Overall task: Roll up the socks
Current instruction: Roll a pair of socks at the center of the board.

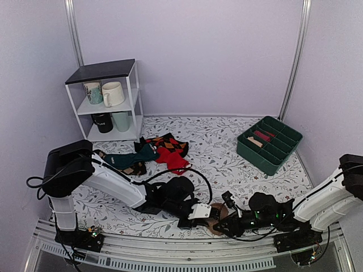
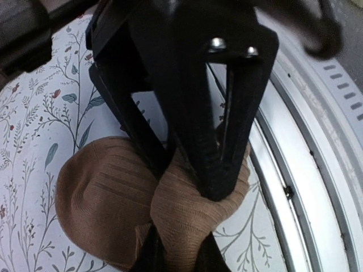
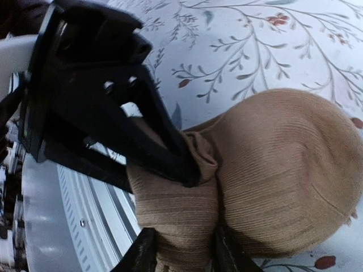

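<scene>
Socks (image 3: 283, 170) lie balled at six o'clock; left pincer (image 3: 190, 173) clenches their fold, right pincer's (image 2: 218, 190) hold unclear; tucking seems unfinished.

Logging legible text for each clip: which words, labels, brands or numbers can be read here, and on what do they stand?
None can be read.
mugs on the white shelf: any print is too small to read.
socks: plain knit, no label shows in either wrist view.
</scene>
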